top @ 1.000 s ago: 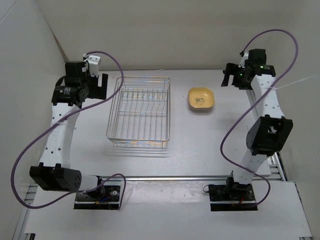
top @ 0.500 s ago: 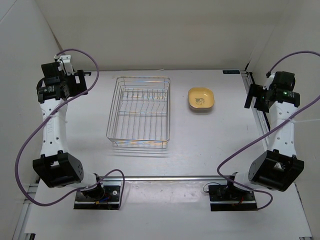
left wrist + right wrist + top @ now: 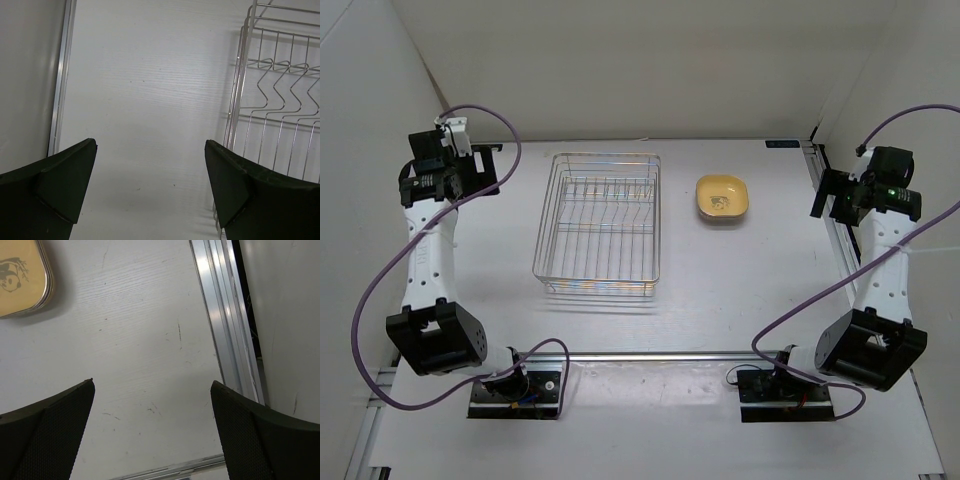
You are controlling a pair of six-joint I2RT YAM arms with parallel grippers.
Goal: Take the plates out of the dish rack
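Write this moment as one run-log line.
dish rack: empty | yellow plate: on table | left gripper: open | right gripper: open

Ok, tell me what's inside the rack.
Nothing but its own divider wires: the rack looks empty, the table showing through its grid. A yellow plate lies outside, to its right. Nothing covers the rack, so no part of its inside is hidden.

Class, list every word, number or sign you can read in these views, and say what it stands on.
No readable text anywhere.
Yellow plate: a dark printed drawing, no letters legible.
Small dark label on the table, far edge: too small to read.
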